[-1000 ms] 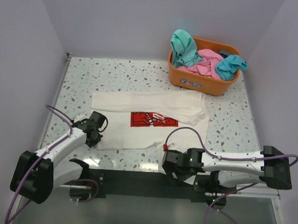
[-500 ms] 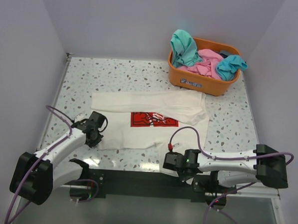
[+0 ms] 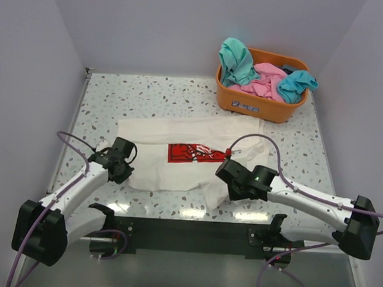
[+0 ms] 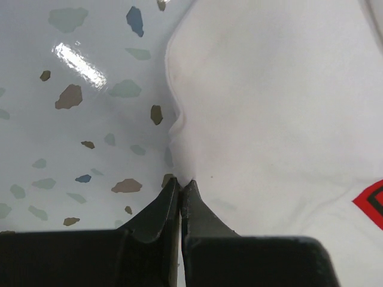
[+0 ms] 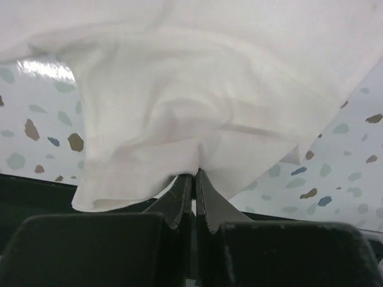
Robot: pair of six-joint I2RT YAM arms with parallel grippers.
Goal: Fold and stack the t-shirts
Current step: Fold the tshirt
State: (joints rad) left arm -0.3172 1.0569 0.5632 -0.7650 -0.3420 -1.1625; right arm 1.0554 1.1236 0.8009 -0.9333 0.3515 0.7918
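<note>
**Cream-white t-shirt (image 3: 192, 134) pinched at both near corners**

The left gripper (image 4: 181, 184) is clamped on the near-left edge of the cream-white t-shirt, low against the speckled table (image 3: 149, 96); the shirt lies spread mid-table, red print (image 3: 194, 153) facing up; the right gripper (image 5: 192, 177) grips its bunched near-right corner, held clear of the tabletop; at the far right, an orange basket (image 3: 257, 108) holds teal t-shirts (image 3: 234, 59) and a pink t-shirt (image 3: 262, 80).

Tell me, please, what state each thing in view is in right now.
cream-white t-shirt, spread on the table, near right corner bunched
left gripper, shut on its near left edge
right gripper, shut on its near right corner
orange basket, upright, heaped full
teal t-shirts, crumpled in the basket
pink t-shirt, crumpled in the basket
</note>
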